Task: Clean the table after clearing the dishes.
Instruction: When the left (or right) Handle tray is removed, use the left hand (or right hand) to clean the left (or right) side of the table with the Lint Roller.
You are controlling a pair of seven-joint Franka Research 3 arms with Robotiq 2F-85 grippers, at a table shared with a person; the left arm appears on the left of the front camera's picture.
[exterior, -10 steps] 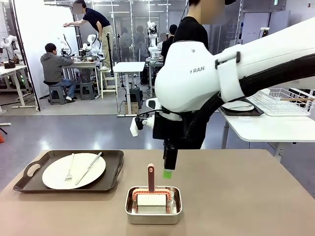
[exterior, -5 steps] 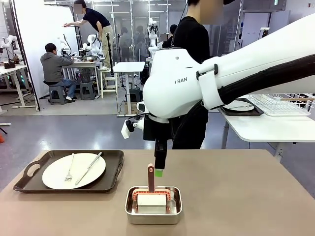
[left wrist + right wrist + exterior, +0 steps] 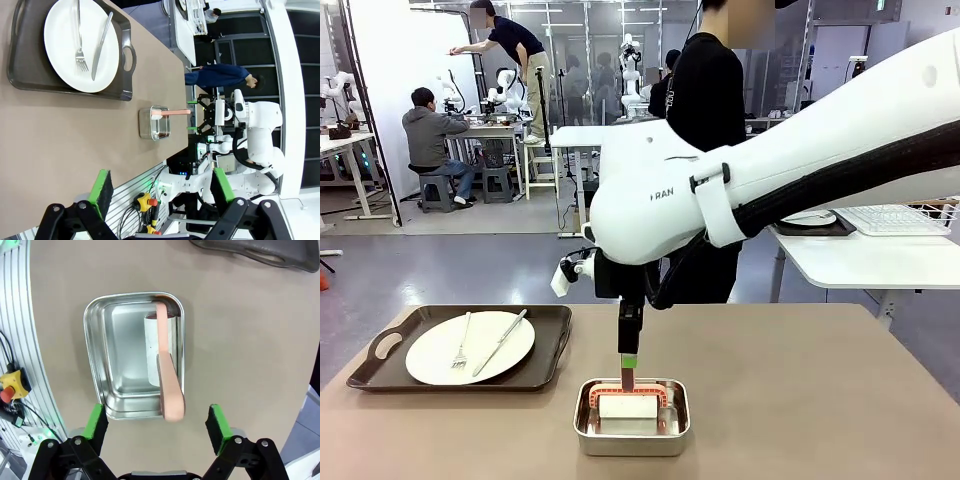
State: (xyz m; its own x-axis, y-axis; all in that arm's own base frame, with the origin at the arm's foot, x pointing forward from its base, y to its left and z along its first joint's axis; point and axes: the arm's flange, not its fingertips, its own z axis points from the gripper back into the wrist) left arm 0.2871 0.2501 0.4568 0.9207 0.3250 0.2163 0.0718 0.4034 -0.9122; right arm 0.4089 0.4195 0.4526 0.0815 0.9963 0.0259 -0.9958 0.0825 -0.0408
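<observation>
1. The right fingers (image 3: 97, 422) stand spread wide and grasp nothing. The pink handle (image 3: 169, 390) of a roller rises into the gap between their green pads, with bare space on both sides.
2. From the front we see them pointing straight down, tips level with the top of the handle, over a small steel pan (image 3: 585, 425).
3. The pan sits on the tan surface (image 3: 800, 400) close to our edge, and the roller's white roll (image 3: 151, 347) lies inside it.
4. The right arm (image 3: 800, 150) comes in from the right, reaches past the middle and bends down sharply at the wrist.
5. The left fingers (image 3: 104, 186) are released and empty, held high and well apart from the pan.
6. At the left of the surface a white plate (image 3: 430, 365) carries a fork (image 3: 461, 345) and a knife (image 3: 502, 340) on a dark tray (image 3: 552, 340).
7. A second plate (image 3: 805, 216) rests on a white table behind, at the right.
</observation>
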